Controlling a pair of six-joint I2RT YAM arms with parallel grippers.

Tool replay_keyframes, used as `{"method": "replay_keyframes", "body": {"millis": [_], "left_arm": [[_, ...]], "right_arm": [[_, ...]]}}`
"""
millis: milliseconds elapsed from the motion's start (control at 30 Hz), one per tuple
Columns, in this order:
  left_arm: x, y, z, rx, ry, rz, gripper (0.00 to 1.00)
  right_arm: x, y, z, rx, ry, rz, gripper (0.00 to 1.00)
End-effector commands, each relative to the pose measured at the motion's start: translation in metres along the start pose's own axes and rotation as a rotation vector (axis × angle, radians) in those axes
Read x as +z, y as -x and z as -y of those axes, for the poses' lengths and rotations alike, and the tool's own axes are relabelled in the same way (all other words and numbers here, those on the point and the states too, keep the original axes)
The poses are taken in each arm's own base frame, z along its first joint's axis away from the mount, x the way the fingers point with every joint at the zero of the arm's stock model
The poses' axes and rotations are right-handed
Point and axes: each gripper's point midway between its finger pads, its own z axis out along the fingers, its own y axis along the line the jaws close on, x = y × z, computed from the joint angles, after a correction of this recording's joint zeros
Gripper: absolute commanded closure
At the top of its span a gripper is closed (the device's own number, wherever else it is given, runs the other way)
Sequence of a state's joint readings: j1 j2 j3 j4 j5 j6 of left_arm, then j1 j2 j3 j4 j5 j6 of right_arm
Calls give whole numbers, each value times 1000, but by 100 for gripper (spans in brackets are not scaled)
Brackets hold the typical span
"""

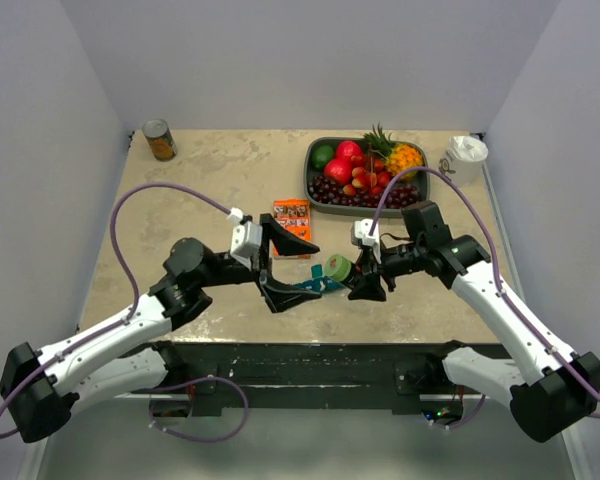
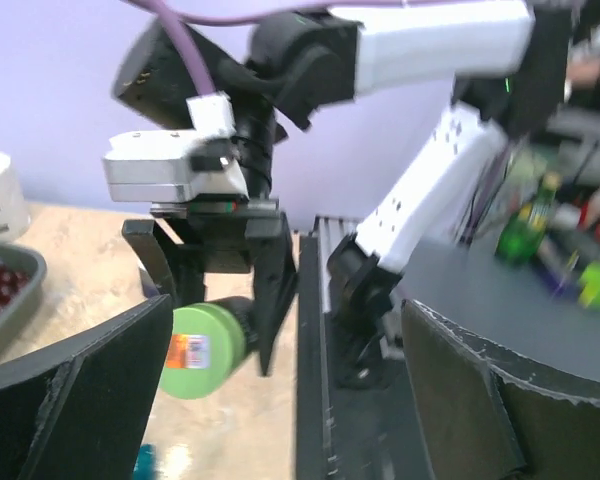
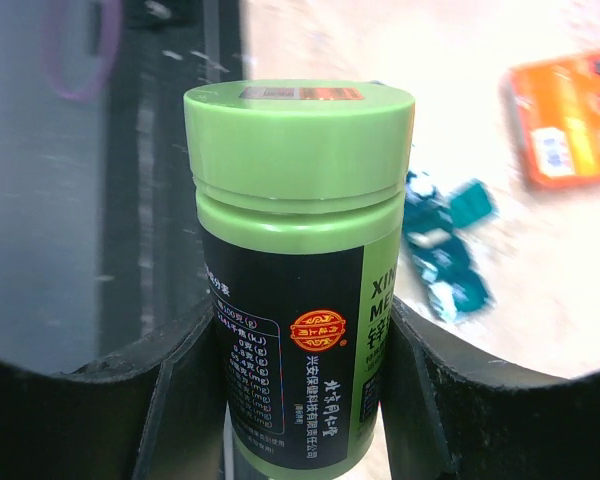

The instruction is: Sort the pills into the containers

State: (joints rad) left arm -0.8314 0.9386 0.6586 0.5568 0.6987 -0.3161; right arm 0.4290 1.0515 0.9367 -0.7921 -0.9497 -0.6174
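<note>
My right gripper (image 1: 354, 276) is shut on a small green bottle (image 1: 337, 267) with a black label and holds it near the table's front edge, cap pointing left. In the right wrist view the bottle (image 3: 298, 270) stands between both fingers (image 3: 175, 400). The teal-blue pill organiser (image 1: 314, 285) lies just below the bottle, partly hidden by the grippers; it also shows in the right wrist view (image 3: 445, 245), blurred. My left gripper (image 1: 302, 268) is open wide, its fingers high above the table, facing the bottle (image 2: 202, 350). No loose pills show.
An orange blister pack (image 1: 291, 215) lies behind the grippers. A dark fruit tray (image 1: 311, 180) stands at the back right, a white cup (image 1: 467, 155) beside it, and a can (image 1: 160, 140) at the back left. The black front rail (image 2: 315, 380) runs close by.
</note>
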Motion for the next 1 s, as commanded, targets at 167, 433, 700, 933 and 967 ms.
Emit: {"method": "replay_keyframes", "body": {"millis": [167, 433, 700, 933, 967], "left_arm": [[-2, -17, -77, -560, 518, 27, 0], [30, -18, -89, -590, 476, -1, 16], [48, -40, -85, -627, 403, -86, 26], [54, -49, -69, -570, 262, -170, 83], [53, -51, -68, -560, 247, -191, 88]], "right_arm": [[-19, 29, 57, -206, -269, -27, 100], [-19, 30, 60, -196, -274, -21, 100], [-16, 30, 57, -184, -258, -10, 100], [-13, 30, 48, -154, -217, 9, 100], [-12, 29, 45, -142, -200, 12, 100]]}}
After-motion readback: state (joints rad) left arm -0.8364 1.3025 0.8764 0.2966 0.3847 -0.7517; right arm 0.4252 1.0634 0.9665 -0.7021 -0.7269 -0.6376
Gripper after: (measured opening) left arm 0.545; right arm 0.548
